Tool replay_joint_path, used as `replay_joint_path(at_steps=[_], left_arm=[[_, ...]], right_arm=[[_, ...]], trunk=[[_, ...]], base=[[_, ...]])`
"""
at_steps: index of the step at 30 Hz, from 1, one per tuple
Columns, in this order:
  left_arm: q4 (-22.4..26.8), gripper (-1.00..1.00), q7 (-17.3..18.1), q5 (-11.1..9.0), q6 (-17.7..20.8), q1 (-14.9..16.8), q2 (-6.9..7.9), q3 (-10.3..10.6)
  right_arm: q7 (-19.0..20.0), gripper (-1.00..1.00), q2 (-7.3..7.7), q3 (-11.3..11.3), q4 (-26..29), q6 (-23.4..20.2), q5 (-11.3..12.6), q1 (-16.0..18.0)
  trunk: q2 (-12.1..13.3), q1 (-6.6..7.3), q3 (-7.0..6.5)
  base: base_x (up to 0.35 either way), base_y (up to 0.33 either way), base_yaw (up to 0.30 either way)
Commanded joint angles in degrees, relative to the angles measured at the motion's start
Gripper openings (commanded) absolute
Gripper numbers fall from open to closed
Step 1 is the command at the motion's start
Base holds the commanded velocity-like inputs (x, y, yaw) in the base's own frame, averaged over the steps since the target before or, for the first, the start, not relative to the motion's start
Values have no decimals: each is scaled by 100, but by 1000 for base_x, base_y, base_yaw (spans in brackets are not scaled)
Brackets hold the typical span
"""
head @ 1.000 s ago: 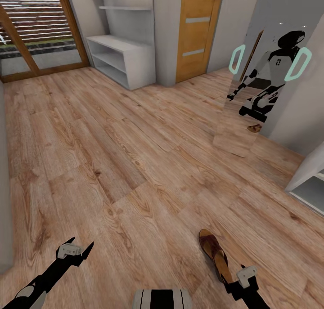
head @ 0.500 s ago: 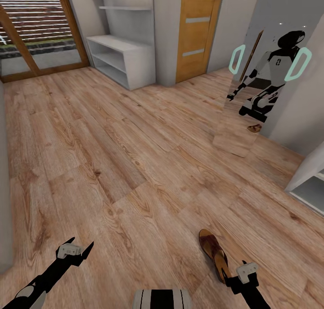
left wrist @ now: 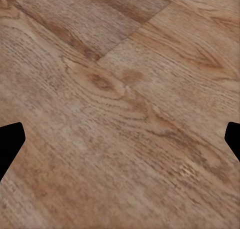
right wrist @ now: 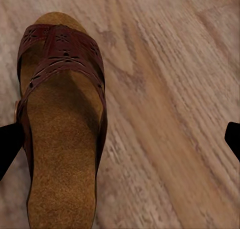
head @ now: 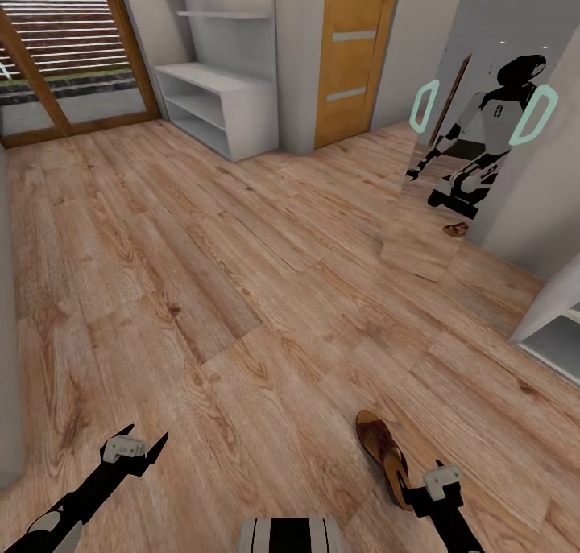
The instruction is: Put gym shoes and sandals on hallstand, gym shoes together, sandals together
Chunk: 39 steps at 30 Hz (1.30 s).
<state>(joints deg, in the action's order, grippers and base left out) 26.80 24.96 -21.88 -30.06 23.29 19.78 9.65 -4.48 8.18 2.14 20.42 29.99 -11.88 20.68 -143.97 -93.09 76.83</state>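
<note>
One dark maroon sandal (head: 384, 452) with a tan footbed lies on the corridor floor (head: 242, 295) just ahead of me, toe pointing away. My right gripper (head: 422, 482) hovers open at its heel end. In the right wrist view the sandal (right wrist: 60, 124) sits under one finger's side, with its patterned strap at the far end, and the right gripper (right wrist: 120, 141) holds nothing. My left gripper (head: 143, 440) is open over bare planks (left wrist: 120, 104). The pale-grey hallstand (head: 216, 102) stands far off at the back wall. The gym shoes are out of view.
A tall mirror (head: 451, 158) on the right wall reflects me and a small brown shoe shape (head: 456, 229). An orange door (head: 354, 50) is beside the hallstand and a glass door (head: 64, 62) is at the back left. A white unit (head: 556, 328) juts in at right.
My right gripper has shifted slightly by the sandal's heel. The sandal, the left arm and the camera have not moved.
</note>
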Motion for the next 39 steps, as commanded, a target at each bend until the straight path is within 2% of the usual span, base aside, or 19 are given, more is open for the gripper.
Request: replay_joint_path(at_steps=[1,7,10,11,15,19,26,39], left_arm=[[0,100,0,0,0,0,0,0],[0,100,0,0,0,0,0,1],[1,100,0,0,0,0,0,1],[1,100,0,0,0,0,0,1],[1,100,0,0,-4,0,0,5],[1,100,0,0,-6,0,0,6],[1,100,0,0,-8,0,0,3],[8,100,0,0,-9,0,0,4]], right_arm=[[5,100,-9,4,-4,5,1,1],[184,100,-20,-6,-64,106,8,4],[587,100,6,-46,-185,284,27,14],[587,100,6,-46,-185,284,27,14],[1138,100,39,-221,-421,491,120,34],[1364,100,54,-303,-519,563,146,45],[1524,100,64,-359,-594,589,158,75],[1567,100,88,-393,-624,587,158,91]], trunk=[[0,0,0],[0,0,0],[0,0,0],[0,0,0],[0,0,0],[0,0,0],[0,0,0],[0,0,0]], base=[[0,0,0],[0,0,0],[0,0,0],[0,0,0],[0,0,0],[0,0,0],[0,0,0],[0,0,0]])
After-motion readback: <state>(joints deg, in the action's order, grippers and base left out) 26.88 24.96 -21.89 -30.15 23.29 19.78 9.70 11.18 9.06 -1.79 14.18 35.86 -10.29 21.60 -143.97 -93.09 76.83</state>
